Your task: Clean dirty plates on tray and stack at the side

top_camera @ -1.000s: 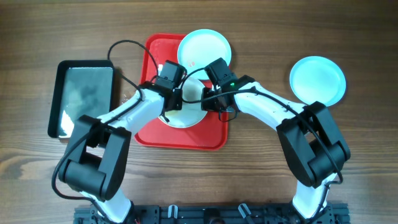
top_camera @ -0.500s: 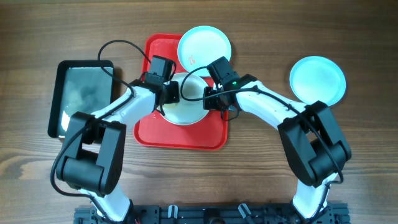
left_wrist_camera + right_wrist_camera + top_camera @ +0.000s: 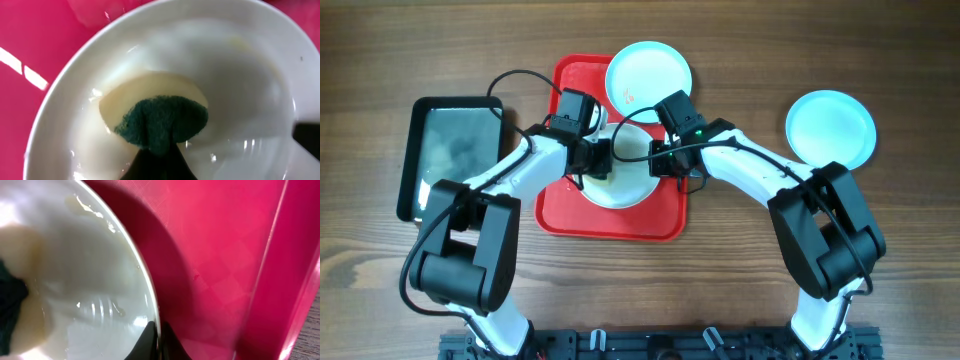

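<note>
Mid-scrub, by the look of it. Gripping a yellow sponge with a dark green scouring face (image 3: 165, 120) in the left end effector (image 3: 159, 167), clenched tight and pressed down into the hollow of the whiter round shallow plate (image 3: 240, 75). Pinching that plate's right-hand rim with the right end effector (image 3: 159, 341), jaws shut on the thin edge, steadying it on the large red rectangular plastic tray (image 3: 620, 225). Lying directly beneath both end effectors, toward the tray's middle; round, so no long axis to line up with. Approached from the left for wiping, from the right for holding. Probably calls for sweeping the sponge toward the yellowish smear (image 3: 82, 206) near the rim. At the tray's far edge, a pale turquoise plate (image 3: 648, 80); well apart on the wooden counter (image 3: 740, 290) to the right, a second pale turquoise plate (image 3: 830, 128), nearer the right arm.
</note>
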Controlling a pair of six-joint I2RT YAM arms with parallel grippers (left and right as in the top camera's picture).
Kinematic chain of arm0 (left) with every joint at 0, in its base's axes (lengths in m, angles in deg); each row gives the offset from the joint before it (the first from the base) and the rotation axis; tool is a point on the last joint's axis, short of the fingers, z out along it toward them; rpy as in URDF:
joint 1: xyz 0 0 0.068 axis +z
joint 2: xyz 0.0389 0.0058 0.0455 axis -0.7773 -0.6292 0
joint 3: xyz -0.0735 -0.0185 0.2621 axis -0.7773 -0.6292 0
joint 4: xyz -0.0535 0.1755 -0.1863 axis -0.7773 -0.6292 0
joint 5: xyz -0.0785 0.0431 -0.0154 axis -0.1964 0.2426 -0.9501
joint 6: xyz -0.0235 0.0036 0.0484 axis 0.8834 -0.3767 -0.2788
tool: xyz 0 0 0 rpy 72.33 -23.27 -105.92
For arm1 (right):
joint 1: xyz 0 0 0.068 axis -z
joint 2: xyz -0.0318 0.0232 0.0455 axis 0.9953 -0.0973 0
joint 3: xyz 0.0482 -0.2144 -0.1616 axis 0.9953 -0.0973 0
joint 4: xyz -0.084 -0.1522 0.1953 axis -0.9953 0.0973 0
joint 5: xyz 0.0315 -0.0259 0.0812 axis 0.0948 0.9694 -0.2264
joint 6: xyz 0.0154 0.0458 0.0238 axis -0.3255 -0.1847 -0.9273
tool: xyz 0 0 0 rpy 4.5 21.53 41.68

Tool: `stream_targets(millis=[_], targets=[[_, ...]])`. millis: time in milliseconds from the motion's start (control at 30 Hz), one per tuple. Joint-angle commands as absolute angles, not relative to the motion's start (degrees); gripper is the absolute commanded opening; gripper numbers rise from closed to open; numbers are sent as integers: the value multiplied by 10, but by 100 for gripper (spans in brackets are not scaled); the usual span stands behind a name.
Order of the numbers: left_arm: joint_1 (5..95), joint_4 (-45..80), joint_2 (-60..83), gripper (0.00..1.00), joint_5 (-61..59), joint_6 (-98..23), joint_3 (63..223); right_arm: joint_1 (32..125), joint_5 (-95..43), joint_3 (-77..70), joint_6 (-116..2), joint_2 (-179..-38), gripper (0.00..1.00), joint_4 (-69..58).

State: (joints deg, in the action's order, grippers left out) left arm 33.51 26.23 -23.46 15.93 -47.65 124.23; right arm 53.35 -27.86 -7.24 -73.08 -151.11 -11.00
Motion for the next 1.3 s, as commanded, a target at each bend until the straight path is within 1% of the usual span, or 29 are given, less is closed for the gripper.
stream_targets(millis=[0,133,267,367,433,533,700,967,1167,1267], targets=[[328,214,-261,4,148,-499,1220,527,-284,-77,-715,-1523,4,-109],[328,194,-250,4,201,-498,1220,527,-284,-77,-715,-1523,4,-109],[328,193,-218,4,294,-462,1220,527,-284,-77,-716,-1523,4,-109],[328,208,-203,4,310,-448,1220,527,-284,-77,-716,-1523,4,-109],[328,219,-201,4,295,-448,1220,527,-284,-77,-717,-1523,4,-109],[327,229,-201,4,231,-447,1220,527,-286,-77,-717,-1523,4,-110],[327,240,-202,4,164,-416,1220,527,-286,-77,-735,-1523,4,-112],[327,255,-222,4,127,-383,1220,527,-299,-77,-747,-1523,4,-128],[327,290,-224,4,73,-367,1220,527,-308,-77,-747,-1523,4,-129],[322,298,-224,4,70,-358,1220,527,-308,-77,-747,-1523,4,-129]])
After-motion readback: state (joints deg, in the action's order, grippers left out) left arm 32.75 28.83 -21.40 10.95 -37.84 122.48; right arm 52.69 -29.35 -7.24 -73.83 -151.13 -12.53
